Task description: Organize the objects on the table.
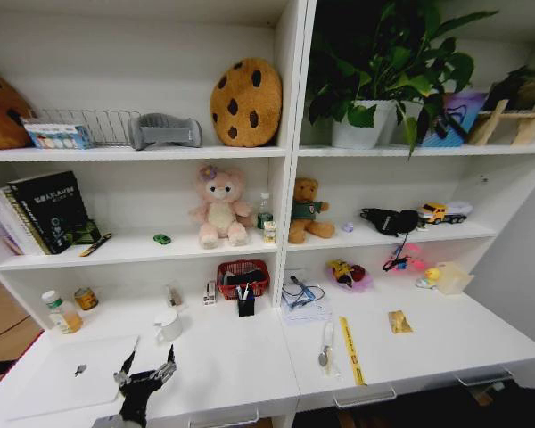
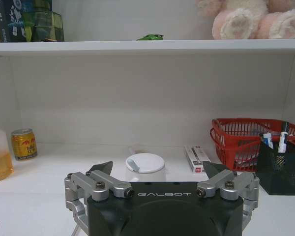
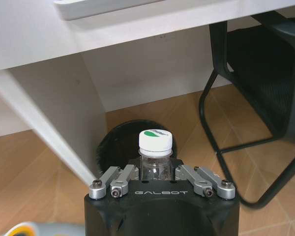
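With its fingers released, the left gripper [image 1: 147, 370] hovers over the long white counter [image 1: 223, 357] near the front edge beside the slim silver laptop [image 1: 71, 374], so it should descend slowly, while the right gripper [image 3: 160, 172] grasps a clear white-capped bottle [image 3: 156, 152] below the counter.

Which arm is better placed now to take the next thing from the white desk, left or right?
Probably the left. The left tool is open above the table, near the laptop and white mug. The right tool is below the desk, shut on a clear bottle over the wooden floor.
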Controlling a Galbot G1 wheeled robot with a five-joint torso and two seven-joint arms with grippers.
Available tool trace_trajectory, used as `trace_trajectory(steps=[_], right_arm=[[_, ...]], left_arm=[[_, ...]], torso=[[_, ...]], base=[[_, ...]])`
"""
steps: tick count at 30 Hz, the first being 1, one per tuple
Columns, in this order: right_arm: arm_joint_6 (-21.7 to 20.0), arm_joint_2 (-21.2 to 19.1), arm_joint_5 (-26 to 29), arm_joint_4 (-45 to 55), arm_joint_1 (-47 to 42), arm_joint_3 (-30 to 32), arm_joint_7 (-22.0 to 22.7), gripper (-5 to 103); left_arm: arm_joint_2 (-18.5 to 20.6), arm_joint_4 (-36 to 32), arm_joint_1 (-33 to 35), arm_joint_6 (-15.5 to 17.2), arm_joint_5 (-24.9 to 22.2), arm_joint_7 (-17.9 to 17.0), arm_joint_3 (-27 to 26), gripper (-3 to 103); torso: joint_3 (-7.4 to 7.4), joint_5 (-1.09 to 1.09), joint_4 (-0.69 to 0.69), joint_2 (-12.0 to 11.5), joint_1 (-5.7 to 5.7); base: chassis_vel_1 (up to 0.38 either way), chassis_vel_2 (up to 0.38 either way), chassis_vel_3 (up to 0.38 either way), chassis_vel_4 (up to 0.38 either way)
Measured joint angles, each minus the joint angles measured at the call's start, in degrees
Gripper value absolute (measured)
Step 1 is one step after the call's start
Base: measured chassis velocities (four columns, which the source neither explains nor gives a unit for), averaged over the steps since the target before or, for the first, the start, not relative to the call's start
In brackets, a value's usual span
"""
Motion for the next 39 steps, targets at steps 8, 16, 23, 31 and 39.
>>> trace_trajectory(steps=[8, 16, 23, 31, 39], right_arm=[[-14.45, -1.96, -3.57, -5.93, 10.93, 0.12, 0.48, 27], [-16.85, -6.94, -12.19, -17.76, 24.5, -3.48, -1.42, 27], [-12.94, -8.57, -17.62, -23.31, 28.93, -6.71, -4.34, 27], [-2.3, -5.18, -26.79, -27.51, 32.3, -8.73, -6.88, 27], [3.41, -3.11, -36.53, -34.64, 37.7, -9.12, -6.87, 27]], left_arm=[[-0.19, 0.09, 0.67, -0.04, 0.09, -0.02, -0.88, 100], [-0.79, 1.86, 1.08, -0.02, 0.58, -0.1, -1.24, 100], [-1.55, 3.56, 0.95, 0.09, 1.18, -0.14, -1.04, 100], [-1.58, 4.76, 0.92, 0.28, 1.46, -0.18, -0.88, 100], [-1.25, 5.68, 0.98, 0.4, 1.5, -0.2, -0.82, 100]], torso=[[0.0, 0.0, -0.03, 0.0, 0.0], [0.01, 0.01, 0.0, 0.0, 0.0], [0.0, -0.01, -0.02, 0.0, 0.0], [0.0, 0.0, -0.01, 0.0, 0.01], [0.0, -0.02, -0.02, 0.0, 0.0]], base=[[0.0, 0.0, 0.0, 0.0], [0.0, 0.0, 0.0, 0.0], [0.0, 0.0, 0.0, 0.0], [0.0, 0.0, 0.0, 0.0], [0.0, 0.0, 0.0, 0.0]])
